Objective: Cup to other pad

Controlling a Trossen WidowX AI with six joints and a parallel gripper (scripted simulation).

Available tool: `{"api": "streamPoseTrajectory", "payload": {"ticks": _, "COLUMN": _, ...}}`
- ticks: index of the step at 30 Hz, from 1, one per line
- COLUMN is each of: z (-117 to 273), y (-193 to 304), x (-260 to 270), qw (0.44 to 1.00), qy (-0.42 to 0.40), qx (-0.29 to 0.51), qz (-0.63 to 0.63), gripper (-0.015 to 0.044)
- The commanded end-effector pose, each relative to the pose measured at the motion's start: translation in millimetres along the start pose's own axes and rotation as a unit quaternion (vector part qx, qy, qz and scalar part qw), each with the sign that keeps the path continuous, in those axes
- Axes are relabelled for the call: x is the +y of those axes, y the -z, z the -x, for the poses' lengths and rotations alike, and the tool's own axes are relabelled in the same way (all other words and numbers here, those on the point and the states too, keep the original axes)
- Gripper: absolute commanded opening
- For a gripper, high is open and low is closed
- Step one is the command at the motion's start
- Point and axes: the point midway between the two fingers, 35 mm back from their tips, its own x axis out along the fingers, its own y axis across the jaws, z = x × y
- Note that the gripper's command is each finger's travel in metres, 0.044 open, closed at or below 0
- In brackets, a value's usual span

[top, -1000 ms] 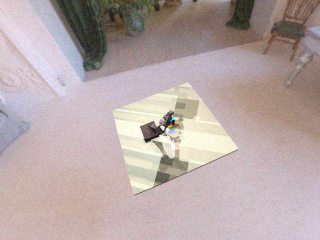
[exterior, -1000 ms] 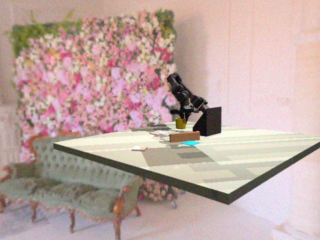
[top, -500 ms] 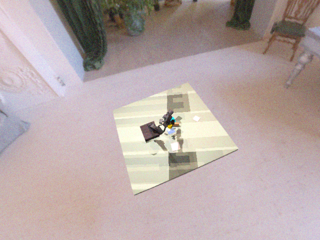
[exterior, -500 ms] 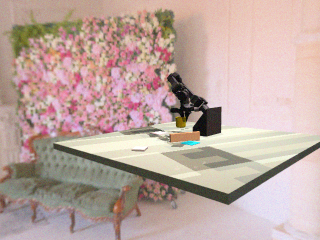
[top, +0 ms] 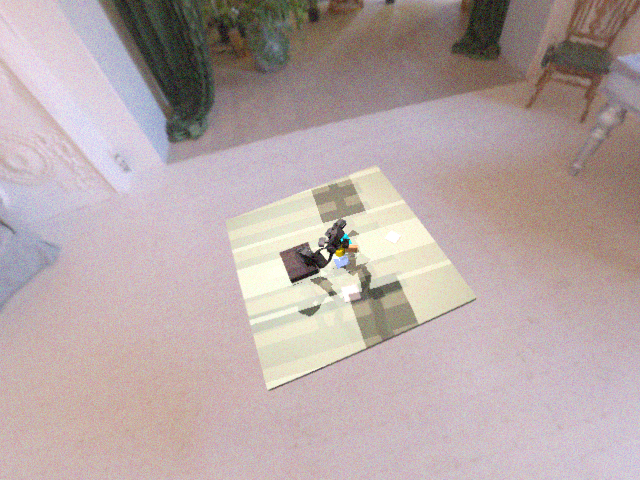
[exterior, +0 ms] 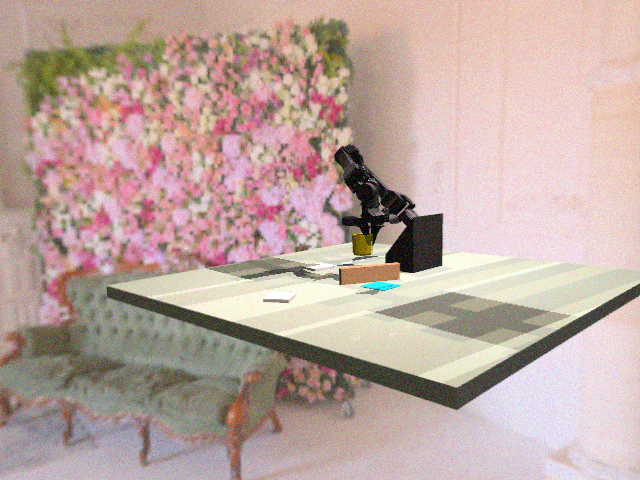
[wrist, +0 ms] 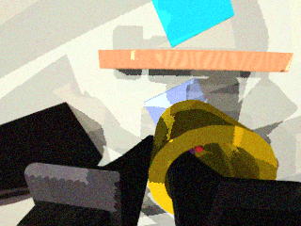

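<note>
Carrying the yellow cup (wrist: 207, 146) above the table (exterior: 465, 361) with our gripper (exterior: 364, 230) clamped nearly shut on its rim, we should keep it level over the wooden bar (wrist: 193, 59) toward the cyan pad (wrist: 193, 19), sparing the marbles (wrist: 198, 149).
</note>
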Motion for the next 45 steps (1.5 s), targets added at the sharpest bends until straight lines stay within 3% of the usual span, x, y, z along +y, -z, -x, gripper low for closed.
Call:
{"api": "streamPoseTrajectory", "payload": {"ticks": 1, "z": 1, "y": -8, "x": -1, "qw": 1.0, "qy": 0.0, "qx": -0.003, "qz": -0.005, "gripper": 0.0}}
{"api": "streamPoseTrajectory", "payload": {"ticks": 45, "z": 4, "y": -80, "x": 0, "qw": 1.0, "qy": 0.0, "qx": -0.005, "qz": -0.007, "gripper": 0.0}}
